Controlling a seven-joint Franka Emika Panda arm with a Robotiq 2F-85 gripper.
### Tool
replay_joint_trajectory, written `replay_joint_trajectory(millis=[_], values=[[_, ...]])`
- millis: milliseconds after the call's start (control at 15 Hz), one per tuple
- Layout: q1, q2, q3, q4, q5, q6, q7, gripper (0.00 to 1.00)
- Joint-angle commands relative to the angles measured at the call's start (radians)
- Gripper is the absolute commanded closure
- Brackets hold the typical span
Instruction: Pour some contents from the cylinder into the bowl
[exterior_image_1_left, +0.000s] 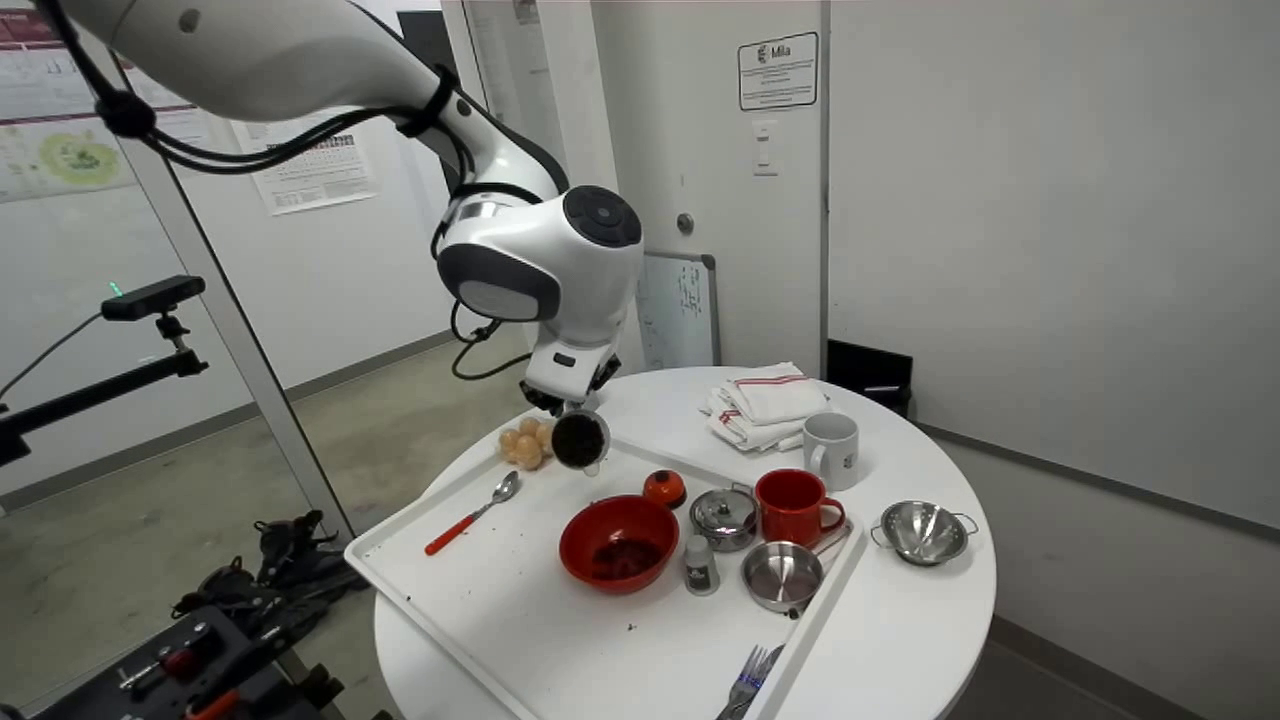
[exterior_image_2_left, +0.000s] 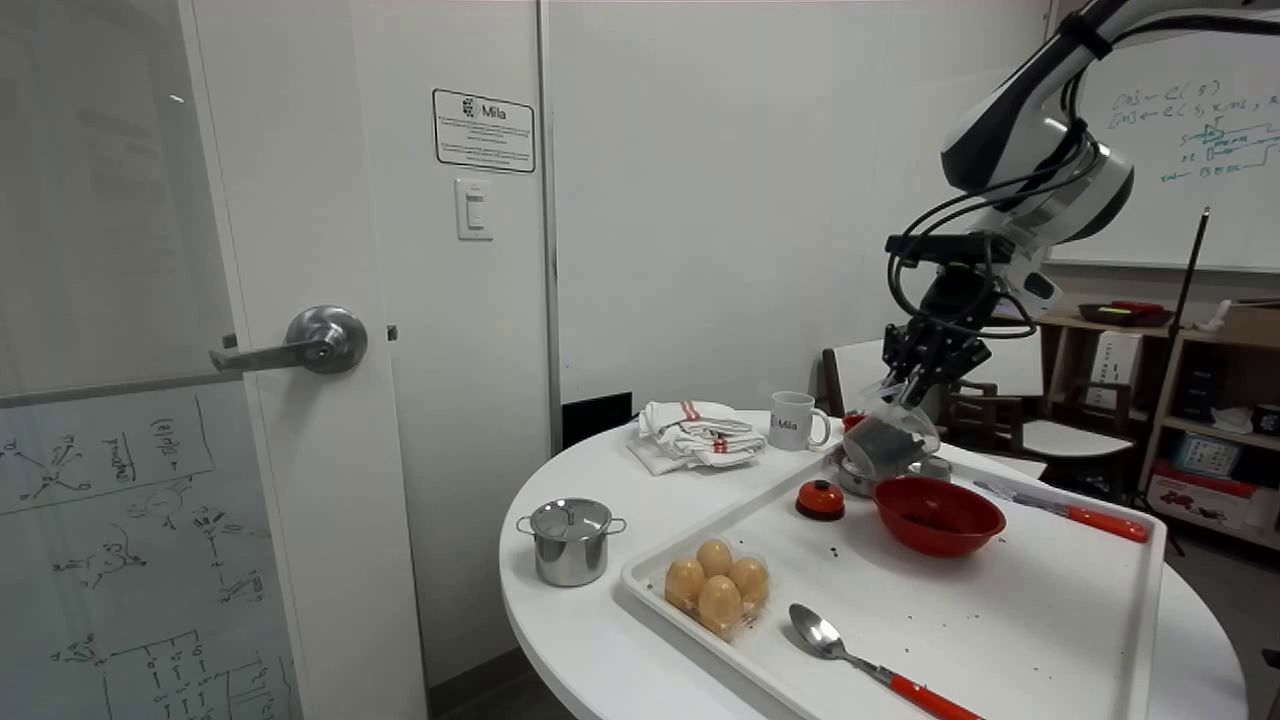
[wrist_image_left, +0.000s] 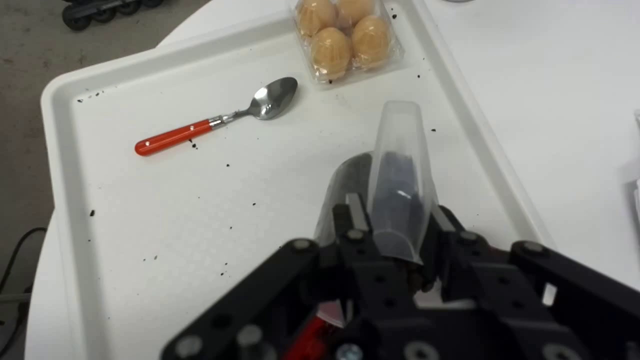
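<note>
The cylinder (exterior_image_2_left: 888, 442) is a clear, grey-looking container with dark bits inside. It is tilted in the air, mouth sideways, beside and above the red bowl's rim. In an exterior view the cylinder's dark open mouth (exterior_image_1_left: 580, 440) faces the camera. The bowl (exterior_image_1_left: 590, 525) stands on the tray with dark bits in it. My gripper (wrist_image_left: 399, 215) is shut on the cylinder's clear handle (wrist_image_left: 397, 175); the cylinder's body (wrist_image_left: 345, 187) is partly hidden behind the fingers. Only a red piece of the bowl (wrist_image_left: 307, 340) shows in the wrist view.
The white tray (exterior_image_1_left: 455, 635) also holds a spoon (exterior_image_1_left: 505, 488), eggs (exterior_image_2_left: 718, 600), an orange bell (exterior_image_1_left: 664, 488), a small grey shaker (exterior_image_1_left: 700, 568), steel pots (exterior_image_1_left: 725, 518), a red mug (exterior_image_1_left: 790, 508) and cutlery (exterior_image_1_left: 750, 685). Towels (exterior_image_1_left: 770, 400), a white mug (exterior_image_1_left: 830, 450) and a colander (exterior_image_1_left: 922, 535) stand outside it.
</note>
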Motion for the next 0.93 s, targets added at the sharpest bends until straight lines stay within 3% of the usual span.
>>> replay_joint_trajectory(millis=[0,467,867], values=[[-0.01,-0.081,-0.03,-0.062,0.103,-0.061,-0.147,0.91],[-0.006,-0.164,-0.093,-0.144,0.19,-0.13,-0.277,0.91],[0.04,-0.158,-0.095,-0.137,-0.003,-0.133,-0.203,0.91]])
